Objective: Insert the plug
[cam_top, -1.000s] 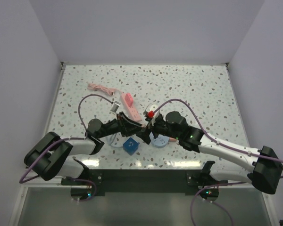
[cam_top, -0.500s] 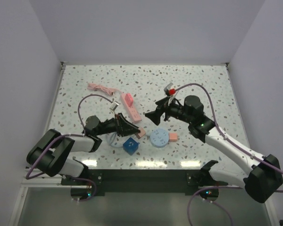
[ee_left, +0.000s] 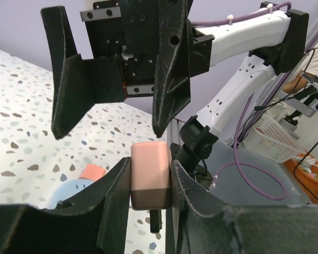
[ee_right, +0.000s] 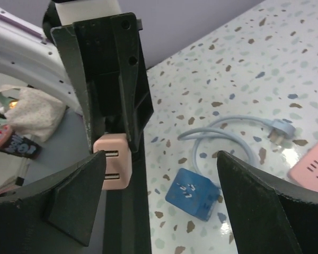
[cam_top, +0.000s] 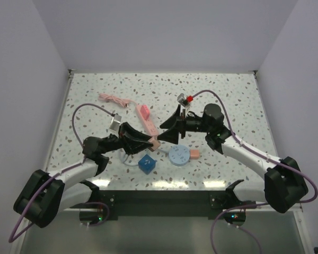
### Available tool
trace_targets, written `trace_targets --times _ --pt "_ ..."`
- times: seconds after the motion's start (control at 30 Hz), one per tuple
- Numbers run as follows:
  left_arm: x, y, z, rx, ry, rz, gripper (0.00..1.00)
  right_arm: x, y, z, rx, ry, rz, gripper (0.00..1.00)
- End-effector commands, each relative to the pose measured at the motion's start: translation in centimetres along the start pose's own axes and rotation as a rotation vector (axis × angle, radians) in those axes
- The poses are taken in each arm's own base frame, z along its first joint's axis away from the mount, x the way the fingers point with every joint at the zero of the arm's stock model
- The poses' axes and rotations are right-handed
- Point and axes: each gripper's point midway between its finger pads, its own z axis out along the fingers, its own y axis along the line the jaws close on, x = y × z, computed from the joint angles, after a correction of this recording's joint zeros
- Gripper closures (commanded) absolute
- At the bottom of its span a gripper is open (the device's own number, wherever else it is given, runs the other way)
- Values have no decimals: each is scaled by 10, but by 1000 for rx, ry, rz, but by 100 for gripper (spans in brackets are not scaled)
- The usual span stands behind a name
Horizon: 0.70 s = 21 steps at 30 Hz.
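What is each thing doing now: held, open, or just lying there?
Pink plug, held, not inserted yet.
Left gripper, shut on the pink plug.
Right gripper, open, holding nothing.
Pink power strip, lying flat on the table.
Blue cube, resting loose on the table.
Pale blue cable, unplugged, curled on the table.

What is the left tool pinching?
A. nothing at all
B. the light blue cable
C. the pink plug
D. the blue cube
C: the left tool is shut on the pink plug, which sits squeezed between its two fingers, while the blue cube and the light blue cable lie on the table.
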Motion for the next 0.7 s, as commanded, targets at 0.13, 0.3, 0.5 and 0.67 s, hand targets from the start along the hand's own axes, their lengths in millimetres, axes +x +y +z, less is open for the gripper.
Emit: trace_targets --times 0.13,0.3,0.5,0.67 --pt "-12 2 0 -8 -46 121 100 -5 32 -4 -165 -2 -10 13" --pt "-12 2 0 -2 -49 119 100 2 36 -3 -199 28 -17 15" --pt "-13 2 0 -2 -53 116 100 15 37 8 -211 94 -19 22" --pt "-12 3 0 -5 -52 114 100 18 37 10 -206 108 -32 31"
